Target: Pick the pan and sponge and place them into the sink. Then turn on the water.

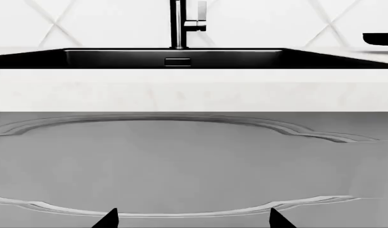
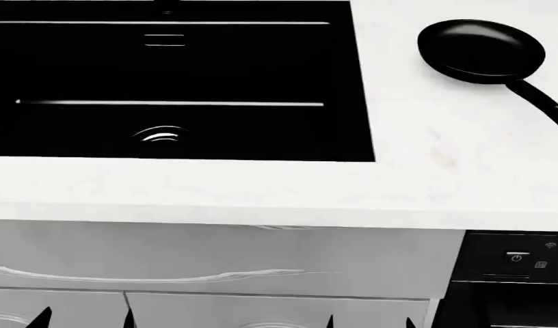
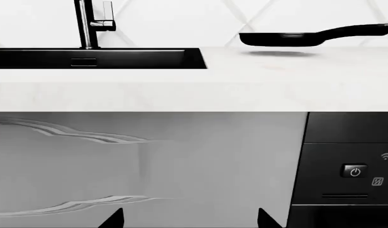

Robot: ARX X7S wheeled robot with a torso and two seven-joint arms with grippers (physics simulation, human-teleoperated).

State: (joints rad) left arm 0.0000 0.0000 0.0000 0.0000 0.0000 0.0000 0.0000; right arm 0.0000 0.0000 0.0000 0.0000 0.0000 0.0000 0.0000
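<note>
The black pan lies on the white counter to the right of the sink, its long handle pointing to the front right. It also shows in the right wrist view as the pan. The sink basin holds only its drain. The sponge is out of view. No water runs from the faucet. My left gripper and right gripper hang low in front of the cabinet, below the counter edge. Both are open and hold nothing, as shown for the left gripper and the right gripper.
Grey cabinet drawer fronts face both grippers under the counter. A black oven panel with a power button sits at the lower right. The faucet's side lever stands behind the sink, before a white tiled wall.
</note>
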